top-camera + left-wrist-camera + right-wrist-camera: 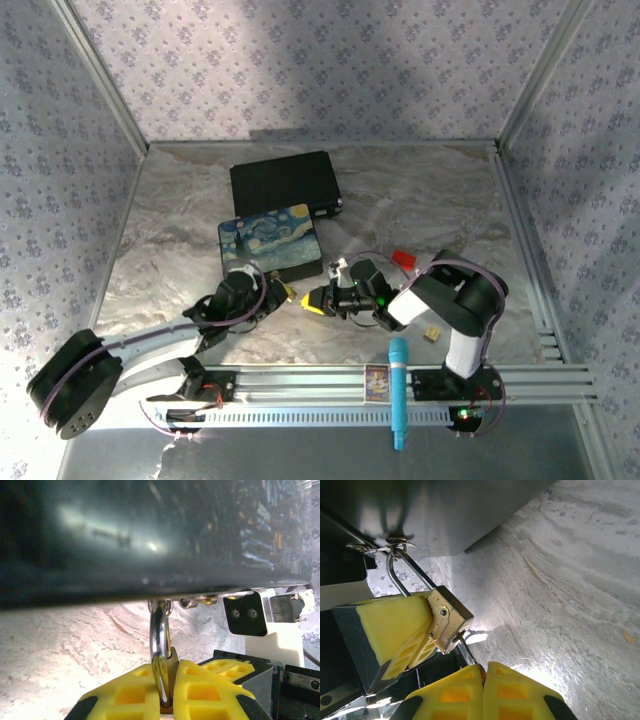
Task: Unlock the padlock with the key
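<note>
The brass padlock (445,617) hangs by its silver shackle (400,577) from the hasp of the painted box (270,240). My left gripper (169,700) is shut on the padlock's shackle, its yellow fingers (125,692) on either side, and the shackle (160,645) rises from them to the box's latch. My right gripper (483,672) is shut on the key (466,652), whose thin blade runs up into the padlock's bottom. In the top view both grippers meet in front of the painted box, the left gripper (283,293) and the right gripper (312,300) tip to tip.
A black case (286,184) lies behind the painted box. A red block (403,258) and a small tan cube (432,333) sit by the right arm. A teal microphone (398,392) rests across the front rail. The marbled table (440,200) has free room at back right.
</note>
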